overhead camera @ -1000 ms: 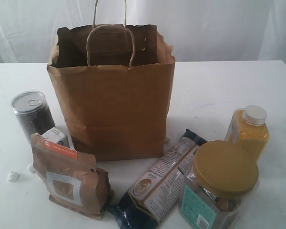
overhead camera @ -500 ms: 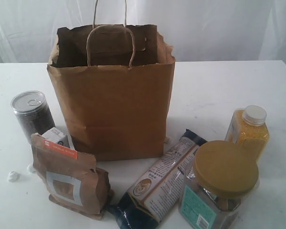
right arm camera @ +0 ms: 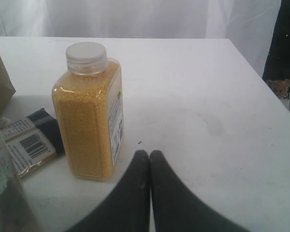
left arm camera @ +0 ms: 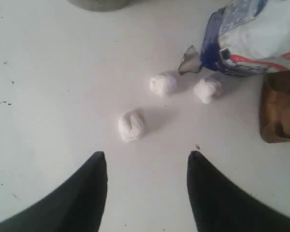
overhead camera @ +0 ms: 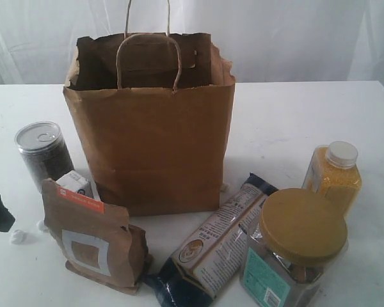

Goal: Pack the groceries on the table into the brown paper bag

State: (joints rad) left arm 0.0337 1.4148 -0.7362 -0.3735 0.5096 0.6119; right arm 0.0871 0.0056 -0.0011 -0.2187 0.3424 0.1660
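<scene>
Your large flat white tabletop (overhead camera: 294, 115) carries the tall brown kraft paper bag (overhead camera: 157, 147), upright, mouth open. The yellow white-capped bottle (right arm camera: 87, 121) stands just before your right gripper (right arm camera: 150, 153), fingers pressed together. Your left gripper (left arm camera: 147, 155) is spread, empty, near small white lumps (left arm camera: 132, 124).

A white curtain (overhead camera: 294, 38) hangs in soft folds behind the big white desk (overhead camera: 288, 115). Soft light shines through it. The desk top has a few tiny dark specks on it.
</scene>
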